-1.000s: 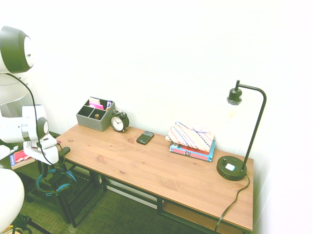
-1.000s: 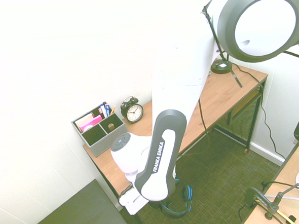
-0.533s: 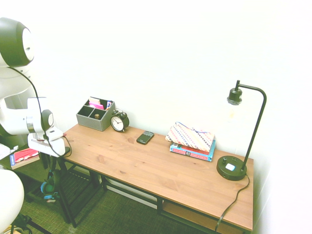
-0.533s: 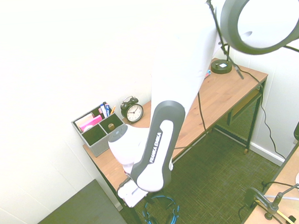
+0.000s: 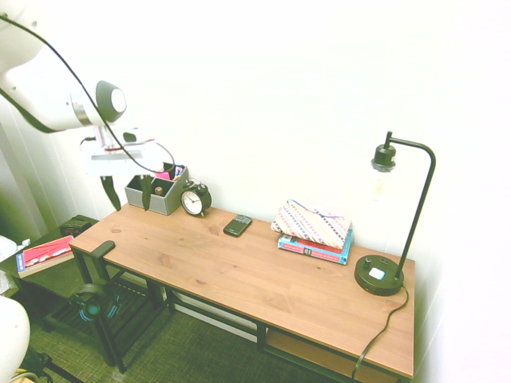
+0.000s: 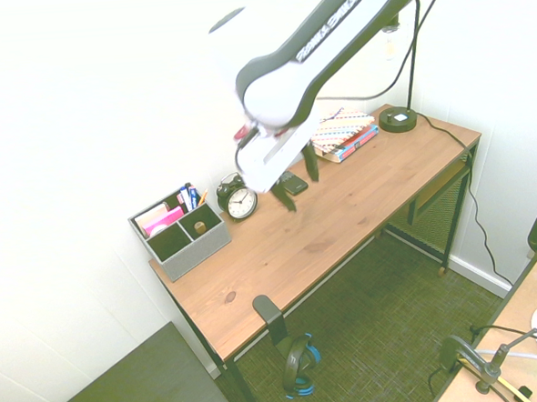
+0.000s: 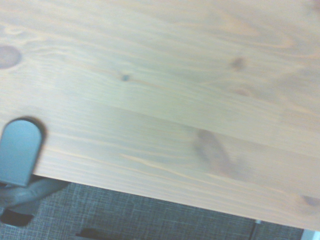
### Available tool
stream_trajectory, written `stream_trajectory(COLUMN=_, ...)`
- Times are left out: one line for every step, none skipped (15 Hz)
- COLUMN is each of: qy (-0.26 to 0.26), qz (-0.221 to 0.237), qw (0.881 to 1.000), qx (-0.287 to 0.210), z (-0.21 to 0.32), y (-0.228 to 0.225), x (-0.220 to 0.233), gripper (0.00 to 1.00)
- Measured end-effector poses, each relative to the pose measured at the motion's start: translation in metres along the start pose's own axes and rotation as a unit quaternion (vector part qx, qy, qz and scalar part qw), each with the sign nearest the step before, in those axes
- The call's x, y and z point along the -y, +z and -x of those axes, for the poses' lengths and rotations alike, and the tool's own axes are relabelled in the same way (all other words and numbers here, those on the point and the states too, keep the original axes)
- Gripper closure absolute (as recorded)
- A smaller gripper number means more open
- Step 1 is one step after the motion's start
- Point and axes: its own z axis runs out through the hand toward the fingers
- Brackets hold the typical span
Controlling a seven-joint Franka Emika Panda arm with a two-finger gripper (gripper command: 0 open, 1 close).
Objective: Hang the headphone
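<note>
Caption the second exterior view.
Black-and-blue over-ear headphones hang below the brown wooden desk, the open two-fingered claw above.

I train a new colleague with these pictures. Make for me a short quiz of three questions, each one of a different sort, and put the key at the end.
1. True or false: the headphone hangs below the desk top, at its edge.
2. Multiple choice: what stands directly beside the grey organizer?
a) the desk lamp
b) the alarm clock
c) the striped pouch
3. Fill in the gap: the two fingers of the tool stand ____, with nothing between them.

Key: 1. true; 2. b; 3. apart (open)
</note>
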Motion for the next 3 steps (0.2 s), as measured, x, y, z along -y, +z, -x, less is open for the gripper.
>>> stream_trajectory(qy=0.009, qz=-0.007, qw=1.000, qx=0.004, z=-0.011, y=-0.012, x=-0.031, gripper=0.00)
stream_trajectory(qy=0.013, qz=-0.018, qw=1.000, qx=0.012, z=-0.018, y=-0.021, x=-0.059, gripper=0.00)
stream_trajectory(qy=0.010, qz=-0.036, qw=0.999, qx=0.024, z=-0.019, y=-0.028, x=-0.083, gripper=0.00)
